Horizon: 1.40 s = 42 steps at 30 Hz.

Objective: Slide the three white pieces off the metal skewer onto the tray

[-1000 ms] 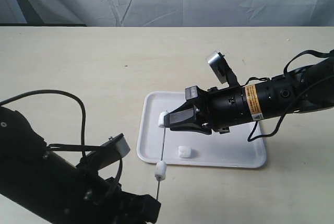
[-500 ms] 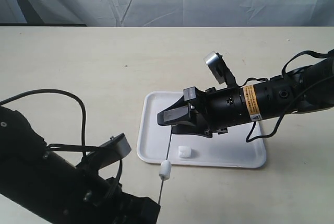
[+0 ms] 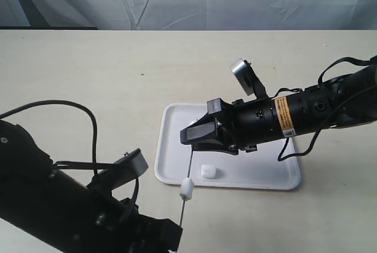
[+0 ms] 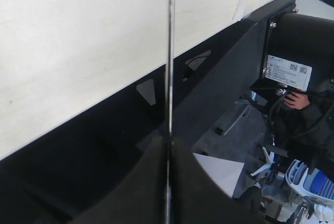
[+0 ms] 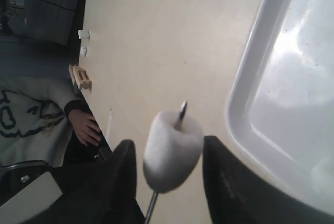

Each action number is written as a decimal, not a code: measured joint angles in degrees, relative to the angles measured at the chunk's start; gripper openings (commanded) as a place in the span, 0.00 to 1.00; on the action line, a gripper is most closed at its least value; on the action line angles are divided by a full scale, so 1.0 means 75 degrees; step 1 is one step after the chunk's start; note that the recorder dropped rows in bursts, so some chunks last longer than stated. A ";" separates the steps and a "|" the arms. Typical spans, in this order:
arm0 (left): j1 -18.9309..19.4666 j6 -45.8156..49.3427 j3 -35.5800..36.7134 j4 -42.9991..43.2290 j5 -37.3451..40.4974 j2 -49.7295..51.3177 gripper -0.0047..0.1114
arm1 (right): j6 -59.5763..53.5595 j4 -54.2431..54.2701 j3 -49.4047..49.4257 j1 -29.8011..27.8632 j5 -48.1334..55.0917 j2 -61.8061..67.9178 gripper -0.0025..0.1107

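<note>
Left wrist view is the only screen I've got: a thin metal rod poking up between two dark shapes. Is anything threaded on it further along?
Observer: Yes, the exterior view shows one white piece threaded on the skewer, partway along.
Operator: Where does the rod lead?
Observer: Up to the right gripper, which hangs over the left part of a white tray.
Operator: Is that gripper squeezing anything?
Observer: No. The right wrist view shows its fingers spread apart, clear of the skewer and the piece on it.
</note>
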 measured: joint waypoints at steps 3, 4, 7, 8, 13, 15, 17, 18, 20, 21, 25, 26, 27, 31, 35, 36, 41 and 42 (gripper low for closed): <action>0.0000 0.0000 0.0000 -0.0061 -0.0084 0.0000 0.04 | 0.0017 -0.0014 0.0000 0.0000 -0.0050 0.0000 0.27; 0.0000 0.0000 0.0000 -0.0074 -0.0088 0.0000 0.04 | 0.0017 -0.0014 0.0000 0.0000 -0.0062 0.0000 0.27; 0.0000 0.0013 0.0000 -0.0074 -0.0050 0.0000 0.04 | 0.0017 -0.0014 0.0000 0.0000 -0.0062 0.0000 0.28; 0.0000 0.0013 0.0000 -0.0074 -0.0014 0.0000 0.04 | 0.0017 -0.0014 0.0000 0.0000 -0.0062 0.0000 0.28; -0.0172 0.0027 0.0000 -0.0074 0.0039 0.0000 0.04 | 0.0017 0.0133 0.0000 0.0000 -0.0062 0.0000 0.28; -0.0297 0.0027 0.0000 -0.0093 0.0026 0.0000 0.04 | 0.0017 0.0152 0.0000 0.0000 -0.0048 0.0000 0.28; -0.0466 0.0027 0.0000 -0.0211 0.0026 0.0000 0.04 | 0.0017 0.0166 0.0000 0.0000 0.0092 0.0000 0.28; -0.0621 0.0027 0.0000 -0.0260 0.0057 0.0000 0.04 | 0.0003 0.0197 0.0000 0.0000 0.0246 0.0000 0.28; -0.0746 0.0006 0.0000 -0.0279 0.0072 0.0000 0.04 | 0.0003 0.0209 0.0000 0.0000 0.0377 0.0000 0.28; -0.0827 -0.0038 0.0000 -0.0290 0.0072 0.0000 0.04 | 0.0003 0.0209 0.0000 0.0000 0.0429 0.0000 0.28; -0.0921 -0.0124 0.0000 -0.0342 0.0083 0.0000 0.04 | 0.0003 0.0213 0.0000 0.0000 0.0497 0.0000 0.28; -0.0937 -0.0148 0.0000 -0.0358 0.0083 0.0000 0.04 | 0.0003 0.0213 0.0000 0.0000 0.0528 0.0000 0.28; -0.0937 -0.0148 0.0000 -0.0362 0.0083 0.0000 0.04 | 0.0003 0.0213 0.0000 0.0000 0.0548 0.0000 0.28; -0.0937 -0.0162 0.0000 -0.0400 0.0134 0.0000 0.04 | 0.0003 0.0213 -0.0067 0.0000 0.0750 0.0013 0.28; -0.0937 -0.0162 0.0000 -0.0411 0.0414 0.0000 0.04 | 0.0003 0.0163 -0.0425 0.0000 0.1143 0.0013 0.28; -0.0937 -0.0162 0.0000 -0.0411 0.0414 0.0000 0.04 | 0.0003 0.0051 -0.0578 0.0000 0.1376 0.0013 0.28; -0.0956 -0.0272 0.0000 -0.0418 0.0352 0.0000 0.04 | 0.0775 -0.1168 -0.1058 0.0000 0.1931 0.0013 0.38; -0.0956 -0.0436 0.0000 -0.0386 0.0186 0.0000 0.04 | 0.1124 -0.1619 -0.1186 0.0000 0.1948 0.0013 0.47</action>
